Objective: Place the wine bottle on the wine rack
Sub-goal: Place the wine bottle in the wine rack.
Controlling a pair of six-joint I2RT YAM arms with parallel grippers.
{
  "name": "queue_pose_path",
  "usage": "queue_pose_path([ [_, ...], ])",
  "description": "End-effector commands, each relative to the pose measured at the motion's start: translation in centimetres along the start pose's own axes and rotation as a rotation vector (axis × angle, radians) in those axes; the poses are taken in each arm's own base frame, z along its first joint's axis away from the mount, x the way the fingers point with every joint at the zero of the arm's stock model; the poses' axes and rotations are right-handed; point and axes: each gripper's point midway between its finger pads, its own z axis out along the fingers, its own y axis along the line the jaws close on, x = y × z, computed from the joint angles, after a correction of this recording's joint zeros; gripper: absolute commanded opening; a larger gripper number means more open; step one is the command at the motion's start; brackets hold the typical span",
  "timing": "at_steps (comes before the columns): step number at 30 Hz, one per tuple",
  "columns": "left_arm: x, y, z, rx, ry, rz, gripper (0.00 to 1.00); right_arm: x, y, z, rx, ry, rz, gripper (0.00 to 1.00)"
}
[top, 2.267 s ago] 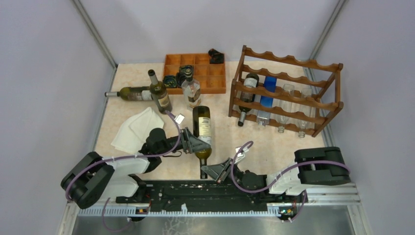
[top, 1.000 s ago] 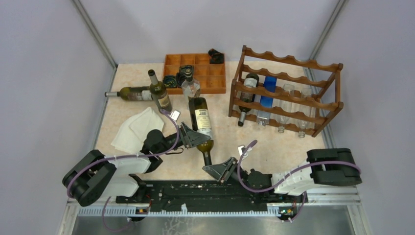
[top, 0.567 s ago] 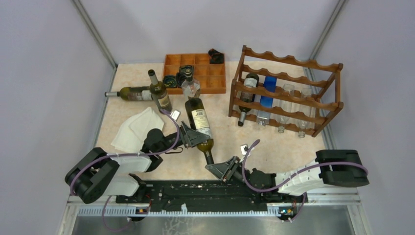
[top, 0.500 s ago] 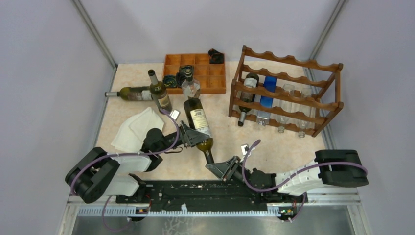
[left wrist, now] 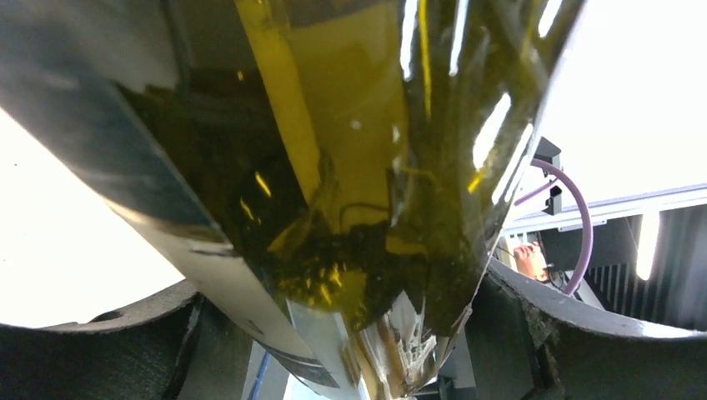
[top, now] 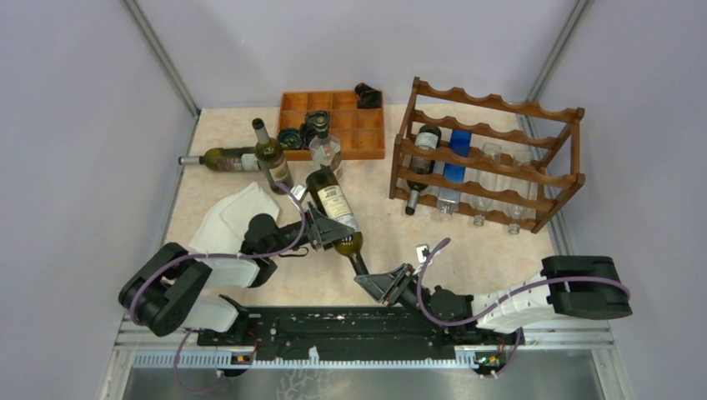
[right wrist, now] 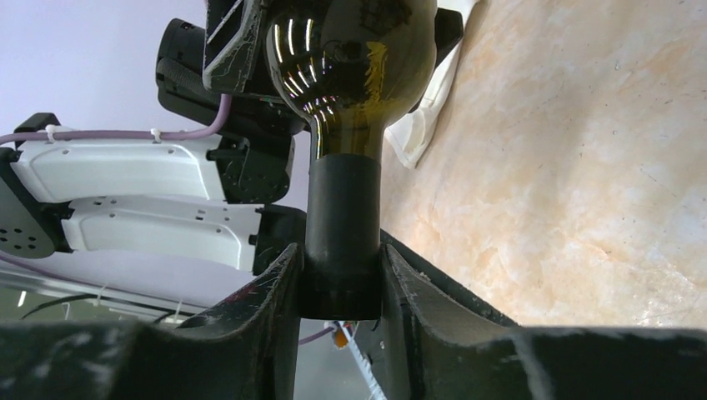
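Note:
A dark green wine bottle (top: 333, 207) with a pale label lies slanted over the table's middle, base to the far left and neck to the near right. My left gripper (top: 327, 230) is shut on its body, and the glass (left wrist: 358, 167) fills the space between the fingers (left wrist: 575, 333). At the neck, my right gripper (top: 377, 282) is opening slightly at the black capsule (right wrist: 342, 225). The reddish-brown wine rack (top: 492, 108) stands at the far right, apart from the bottle.
The rack holds a dark bottle (top: 423, 158), a blue one (top: 455, 167) and clear ones (top: 488, 179). At the far left are a lying bottle (top: 229, 158), an upright bottle (top: 272, 160) and a clear bottle (top: 325, 150). An orange tray (top: 333, 102) and a white cloth (top: 227, 218) are nearby.
The held bottle has turned: its base swung left and its neck end shifted right. Both arms moved with it, the right gripper opening slightly.

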Motion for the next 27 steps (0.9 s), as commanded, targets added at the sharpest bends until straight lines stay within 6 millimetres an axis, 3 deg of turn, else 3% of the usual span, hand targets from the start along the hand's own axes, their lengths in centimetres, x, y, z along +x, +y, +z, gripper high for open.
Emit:
queue_pose_path([
  [1, -3.0, -4.9, 0.8, 0.194, -0.085, 0.130, 0.00, -0.4, 2.2, -0.4, -0.085, 0.001, 0.047, 0.41],
  [6, -2.1, -4.7, 0.7, 0.212, -0.073, 0.101, 0.00, -1.2, 2.3, 0.1, -0.075, -0.043, 0.041, 0.59],
  [18, -0.5, -5.4, 1.3, 0.222, -0.042, 0.108, 0.00, -2.8, 1.7, 1.5, -0.049, -0.088, 0.056, 0.56],
  [27, 0.3, -4.9, 1.8, 0.212, -0.030, 0.102, 0.00, -2.6, 2.3, 2.6, -0.061, -0.070, 0.049, 0.51],
])
